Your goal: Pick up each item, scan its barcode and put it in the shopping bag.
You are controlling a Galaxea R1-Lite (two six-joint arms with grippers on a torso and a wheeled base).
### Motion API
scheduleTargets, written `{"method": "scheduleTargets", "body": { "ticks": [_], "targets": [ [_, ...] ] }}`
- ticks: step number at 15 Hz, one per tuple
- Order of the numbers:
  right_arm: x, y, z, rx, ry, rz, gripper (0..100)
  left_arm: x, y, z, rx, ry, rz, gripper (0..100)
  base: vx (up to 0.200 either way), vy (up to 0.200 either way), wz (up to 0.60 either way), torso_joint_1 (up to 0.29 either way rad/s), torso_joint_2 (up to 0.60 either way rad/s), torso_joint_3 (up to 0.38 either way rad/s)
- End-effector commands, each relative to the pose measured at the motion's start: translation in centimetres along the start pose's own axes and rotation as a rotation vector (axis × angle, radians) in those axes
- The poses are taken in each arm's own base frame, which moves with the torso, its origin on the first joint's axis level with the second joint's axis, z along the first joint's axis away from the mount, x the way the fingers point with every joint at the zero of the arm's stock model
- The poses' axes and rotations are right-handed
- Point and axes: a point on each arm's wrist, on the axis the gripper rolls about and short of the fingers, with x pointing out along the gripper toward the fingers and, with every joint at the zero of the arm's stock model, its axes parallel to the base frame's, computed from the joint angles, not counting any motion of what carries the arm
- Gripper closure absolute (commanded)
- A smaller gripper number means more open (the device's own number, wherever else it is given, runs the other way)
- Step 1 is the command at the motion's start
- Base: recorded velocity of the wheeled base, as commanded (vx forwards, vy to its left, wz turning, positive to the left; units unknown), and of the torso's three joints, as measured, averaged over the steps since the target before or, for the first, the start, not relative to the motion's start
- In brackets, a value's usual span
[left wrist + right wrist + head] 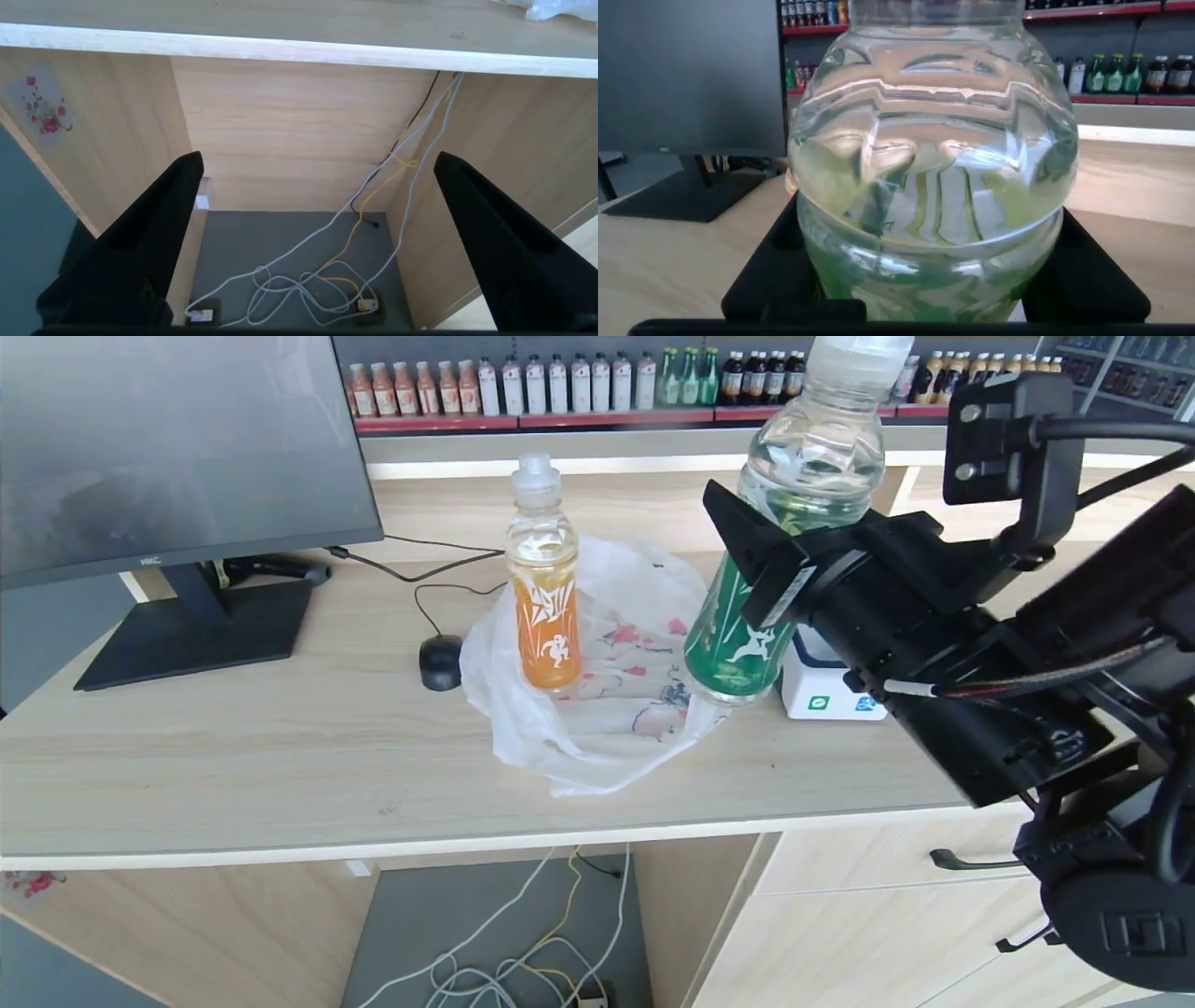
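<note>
1. The left gripper [316, 159] hangs low in front of the wooden counter [233, 756], about level with its top. Its jaws are spread wide with nothing between them. It faces the recess under the counter, where white and yellow cables [308, 271] lie looped on the floor.
2. The right gripper [794, 537] is raised over the right part of the counter, and its jaws pinch the green bottle [747, 635]. They grip around its body, just under the clear shoulder.
3. The green bottle leans slightly, cap uppermost. Its base shows at the right edge of the shopping bag [607, 719], just left of a small white box [826, 695]. Whether the base touches anything cannot be told.
4. The shopping bag, thin white plastic with a printed pattern, lies crumpled at the middle of the counter.
5. An orange bottle [544, 607] stands upright on the bag, well apart from the green one. Plastic rises against its lower left side.
6. A black mouse [440, 663] sits just left of the bag, with its cord running back.
7. A dark monitor [177, 439] stands on its stand at the far left.
8. Behind the counter, a shelf [560, 422] carries rows of bottles.
</note>
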Motion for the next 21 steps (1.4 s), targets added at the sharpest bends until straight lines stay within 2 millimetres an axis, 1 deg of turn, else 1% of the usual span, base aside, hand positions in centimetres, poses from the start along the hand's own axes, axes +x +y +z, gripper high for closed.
{"method": "scheduleTargets", "body": {
  "ticks": [1, 3, 5, 8, 10, 16, 20, 21],
  "targets": [
    [2.7, -0.5, 1.5, 0.014, -0.006, 0.000, 100, 0.0, 0.0, 0.0, 0.000, 0.000, 0.001, 0, 0.000, 0.000, 0.00, 0.000, 0.00, 0.000],
    [4.7, -0.7, 1.2, 0.001, 0.005, 0.008, 100, 0.0, 0.0, 0.0, 0.000, 0.000, 0.001, 0, 0.000, 0.000, 0.00, 0.000, 0.00, 0.000],
    [5.5, -0.8, 0.8, -0.006, 0.036, 0.007, 100, 0.0, 0.0, 0.0, 0.000, 0.000, 0.001, 0, 0.000, 0.000, 0.00, 0.000, 0.00, 0.000],
    [7.1, -2.1, -1.2, -0.022, 0.111, -0.029, 100, 0.0, 0.0, 0.0, 0.000, 0.000, 0.001, 0, 0.000, 0.000, 0.00, 0.000, 0.00, 0.000],
    [8.1, -2.2, -2.2, -0.026, 0.128, -0.037, 100, 0.0, 0.0, 0.0, 0.000, 0.000, 0.000, 0, 0.000, 0.000, 0.00, 0.000, 0.00, 0.000],
    [10.0, -1.7, -6.3, -0.029, 0.167, -0.038, 100, 0.0, 0.0, 0.0, 0.000, 0.000, 0.000, 0, 0.000, 0.000, 0.00, 0.000, 0.00, 0.000],
    [10.5, -1.5, -7.8, -0.028, 0.179, -0.035, 100, 0.0, 0.0, 0.0, 0.000, -0.002, 0.001, 0, 0.000, 0.000, 0.00, 0.000, 0.00, 0.000],
    [10.7, -2.2, -8.4, -0.035, 0.186, -0.050, 100, 0.0, 0.0, 0.0, 0.000, 0.000, 0.001, 0, 0.000, 0.000, 0.00, 0.000, 0.00, 0.000]
  ]
}}
